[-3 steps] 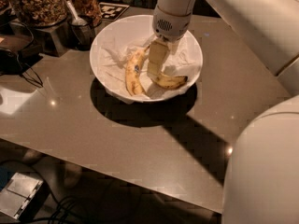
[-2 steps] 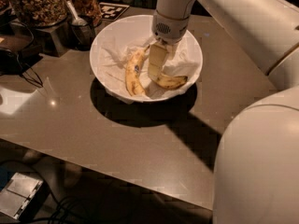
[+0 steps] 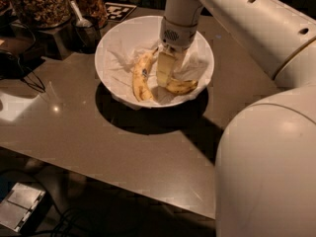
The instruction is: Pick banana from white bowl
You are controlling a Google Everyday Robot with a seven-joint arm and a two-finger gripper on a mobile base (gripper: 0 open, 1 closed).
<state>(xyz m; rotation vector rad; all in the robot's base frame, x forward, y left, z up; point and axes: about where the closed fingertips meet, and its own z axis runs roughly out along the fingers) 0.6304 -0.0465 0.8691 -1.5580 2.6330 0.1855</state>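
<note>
The white bowl point(image 3: 111, 43) stands on the table, lined with crumpled white paper. Two bananas lie in it. The slim, curved, deep-yellow banana point(image 3: 182, 87) lies at the bowl's right front, its left end hidden under my gripper. A paler, thicker banana point(image 3: 140, 79) with a small dark sticker lies to its left. My gripper point(image 3: 165, 72) reaches down into the bowl from above, between the two bananas and right at the curved banana's left end.
Glass jars point(image 3: 39, 4) of dry food and a dark cup with a spoon point(image 3: 84, 26) stand behind the bowl on the left. A black-and-white marker tag point(image 3: 120, 10) lies at the back. My arm's bulky body point(image 3: 266, 167) fills the right foreground. Cables point(image 3: 22, 78) lie at the left.
The gripper has moved lower into the bowl. The arm's bulky body in the right foreground has come further into view.
</note>
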